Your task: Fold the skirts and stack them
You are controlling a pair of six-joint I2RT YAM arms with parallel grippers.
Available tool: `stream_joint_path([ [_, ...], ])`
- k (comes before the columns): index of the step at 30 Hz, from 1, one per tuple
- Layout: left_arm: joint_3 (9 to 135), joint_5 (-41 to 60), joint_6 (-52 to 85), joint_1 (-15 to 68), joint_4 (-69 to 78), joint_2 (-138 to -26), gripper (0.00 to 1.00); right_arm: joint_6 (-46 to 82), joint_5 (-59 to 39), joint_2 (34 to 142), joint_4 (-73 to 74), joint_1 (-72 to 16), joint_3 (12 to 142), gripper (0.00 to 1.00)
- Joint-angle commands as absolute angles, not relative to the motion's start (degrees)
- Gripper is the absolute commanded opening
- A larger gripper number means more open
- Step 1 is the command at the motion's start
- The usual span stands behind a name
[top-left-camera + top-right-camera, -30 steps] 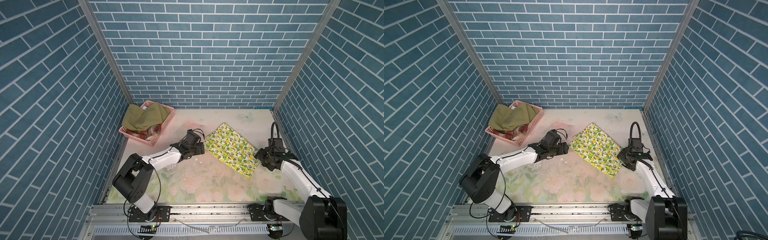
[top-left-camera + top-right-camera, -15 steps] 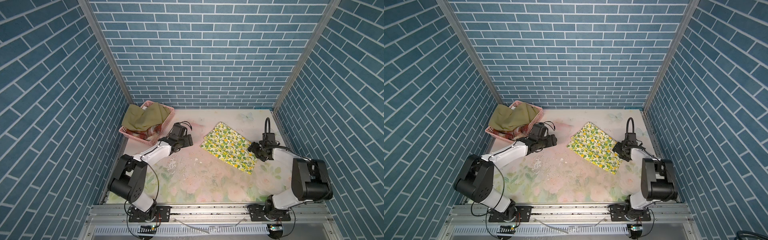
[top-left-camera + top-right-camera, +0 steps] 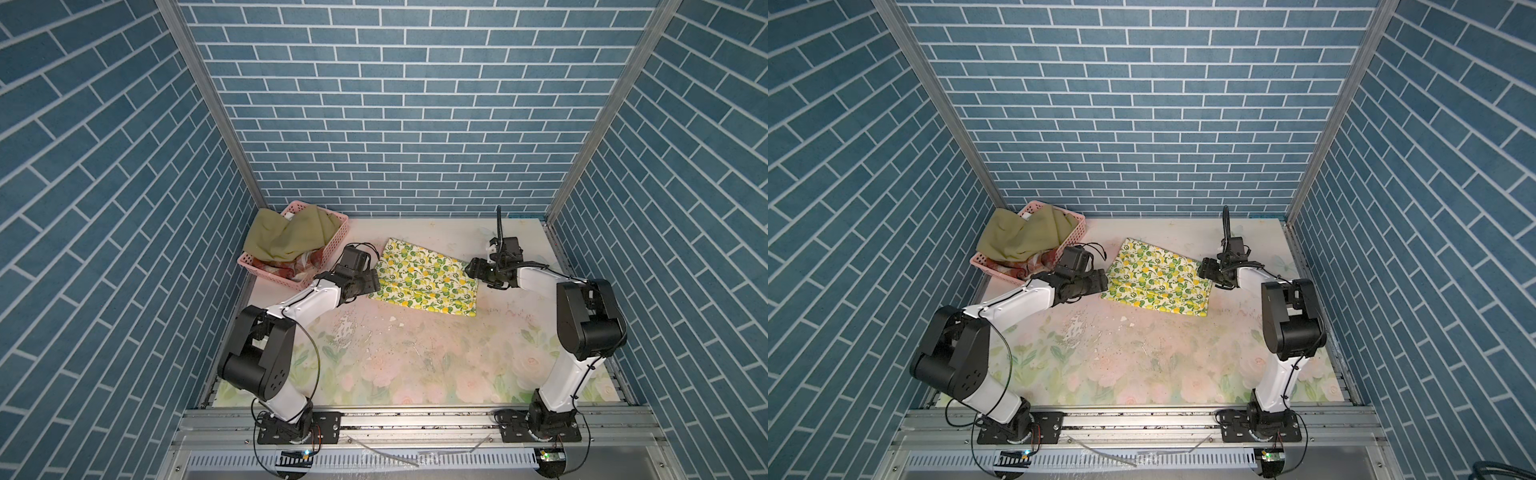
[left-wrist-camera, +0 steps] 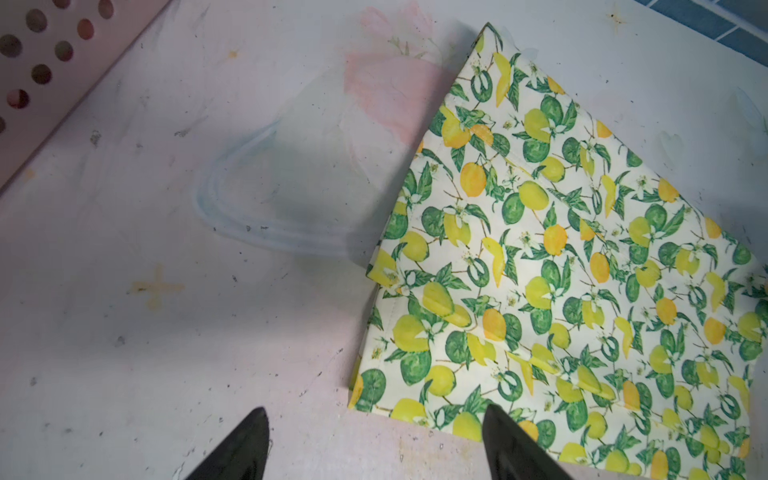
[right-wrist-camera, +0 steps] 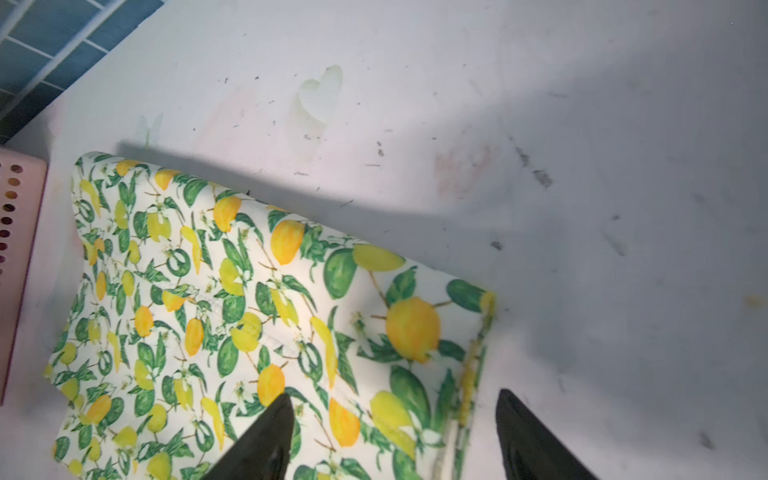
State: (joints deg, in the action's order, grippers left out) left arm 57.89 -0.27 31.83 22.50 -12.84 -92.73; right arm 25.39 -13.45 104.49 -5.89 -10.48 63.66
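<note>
pink basket (image 3: 270, 273), floral table covering (image 3: 415, 365)

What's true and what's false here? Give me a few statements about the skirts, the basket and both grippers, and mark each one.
1. The lemon-print skirt lies flat on the table covering. True.
2. The olive green skirt is spread out on the table. False: it lies bunched in the pink basket, hanging over the rim.
3. The left gripper is shut on the lemon-print skirt. False: its jaws stand open at the skirt's edge, clamping nothing.
4. The right gripper is open at the skirt's opposite end. True.
5. The pink basket stands beside the right arm. False: it sits in the far left corner.
</note>
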Motion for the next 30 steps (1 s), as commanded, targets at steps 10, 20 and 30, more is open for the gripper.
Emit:
stream_joint_path([
  [10, 67.5, -1.5, 33.5, 22.2, -10.8, -107.0, 0.72, 31.6, -9.5, 84.4, -8.4, -11.3, 47.7, 0.63],
  [20, 70.1, -2.1, 36.6, 22.2, -6.0, -113.0, 0.60, 33.9, -9.5, 80.4, -8.7, -14.3, 40.7, 0.59],
  [30, 69.8, -1.8, 36.6, 22.2, -4.5, -113.9, 0.13, 38.3, -10.8, 85.2, -5.2, -19.1, 42.4, 0.50],
])
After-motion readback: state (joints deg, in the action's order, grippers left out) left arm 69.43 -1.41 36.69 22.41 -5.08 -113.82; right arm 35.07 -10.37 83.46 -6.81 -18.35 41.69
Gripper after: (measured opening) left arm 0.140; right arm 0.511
